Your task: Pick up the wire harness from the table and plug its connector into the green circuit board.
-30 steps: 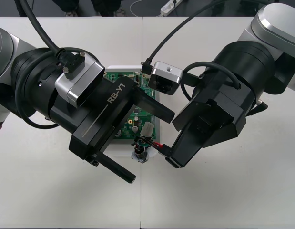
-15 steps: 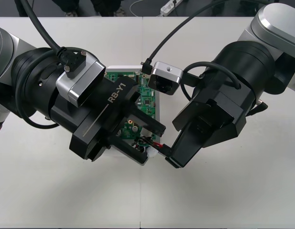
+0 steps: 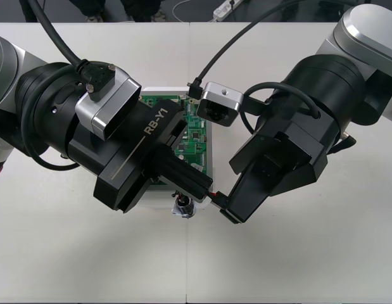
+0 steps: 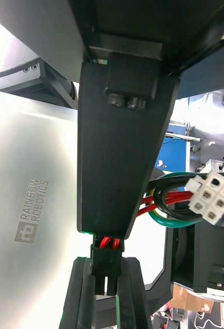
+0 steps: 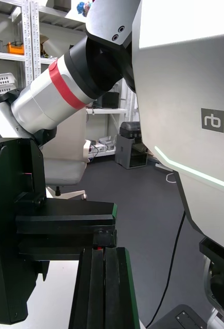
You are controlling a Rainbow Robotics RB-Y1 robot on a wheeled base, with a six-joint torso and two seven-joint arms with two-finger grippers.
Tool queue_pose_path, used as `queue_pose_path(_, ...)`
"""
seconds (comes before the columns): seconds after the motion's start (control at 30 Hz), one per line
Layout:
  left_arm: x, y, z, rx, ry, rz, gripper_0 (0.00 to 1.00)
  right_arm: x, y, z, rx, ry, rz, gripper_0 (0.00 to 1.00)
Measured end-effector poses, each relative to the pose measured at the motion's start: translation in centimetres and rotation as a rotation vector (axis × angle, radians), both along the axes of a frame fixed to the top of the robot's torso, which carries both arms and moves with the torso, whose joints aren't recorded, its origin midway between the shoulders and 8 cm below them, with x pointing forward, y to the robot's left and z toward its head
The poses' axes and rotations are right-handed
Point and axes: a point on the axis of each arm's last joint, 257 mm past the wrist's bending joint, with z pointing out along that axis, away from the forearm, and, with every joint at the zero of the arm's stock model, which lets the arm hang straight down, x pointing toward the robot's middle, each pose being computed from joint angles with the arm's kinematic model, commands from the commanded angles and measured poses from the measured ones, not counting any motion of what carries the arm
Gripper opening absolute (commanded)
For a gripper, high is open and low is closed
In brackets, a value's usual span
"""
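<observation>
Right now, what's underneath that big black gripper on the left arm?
The green circuit board on its white base lies under the left gripper, mostly covered. The wire harness shows at its fingertips; the metal socket peeks out beside the base.

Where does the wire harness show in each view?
Front view: wire harness at the green circuit board's near edge, where the left gripper and right gripper meet.
Right wrist view: its red wires run into the right gripper's shut jaws.
Left wrist view: a red speck at the left gripper's jaw tips.
Shared landmark: the right gripper.
</observation>
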Motion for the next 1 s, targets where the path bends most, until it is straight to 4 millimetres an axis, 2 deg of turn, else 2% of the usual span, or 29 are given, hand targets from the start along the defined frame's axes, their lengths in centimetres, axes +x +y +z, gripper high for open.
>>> queue_pose_path(0.23,0.00,0.00,0.01,0.000,0.000,0.000,0.00,0.00,0.00,0.00,0.000,0.000,0.000,0.00)
queue_pose_path(0.27,0.00,0.00,0.01,0.000,0.000,0.000,0.00,0.00,0.00,0.00,0.000,0.000,0.000,0.05)
queue_pose_path(0.3,0.00,0.00,0.01,0.000,0.000,0.000,0.00,0.00,0.00,0.00,0.000,0.000,0.000,0.19)
queue_pose_path(0.33,0.00,0.00,0.01,0.000,0.000,0.000,0.00,0.00,0.00,0.00,0.000,0.000,0.000,0.26)
queue_pose_path(0.37,0.00,0.00,0.01,0.000,0.000,0.000,0.00,-0.01,0.00,0.01,0.000,0.000,0.000,0.26)
queue_pose_path(0.4,0.00,0.00,0.01,0.000,0.000,0.000,0.00,-0.01,0.00,0.01,0.000,0.000,0.000,0.49)
queue_pose_path(0.5,0.00,-0.01,0.02,0.000,0.000,0.000,0.00,-0.02,0.00,0.02,0.001,0.001,0.000,0.66)
queue_pose_path(0.63,0.01,-0.01,0.02,0.000,0.000,0.000,0.00,-0.02,0.00,0.03,0.001,0.001,0.001,0.82)
queue_pose_path(0.7,0.01,-0.01,0.02,0.000,0.000,0.000,0.00,-0.02,0.00,0.03,0.001,0.001,0.001,0.86)
queue_pose_path(1.0,0.00,0.00,0.03,-0.001,0.000,0.000,0.00,-0.02,0.00,0.04,0.001,0.001,0.001,0.95)
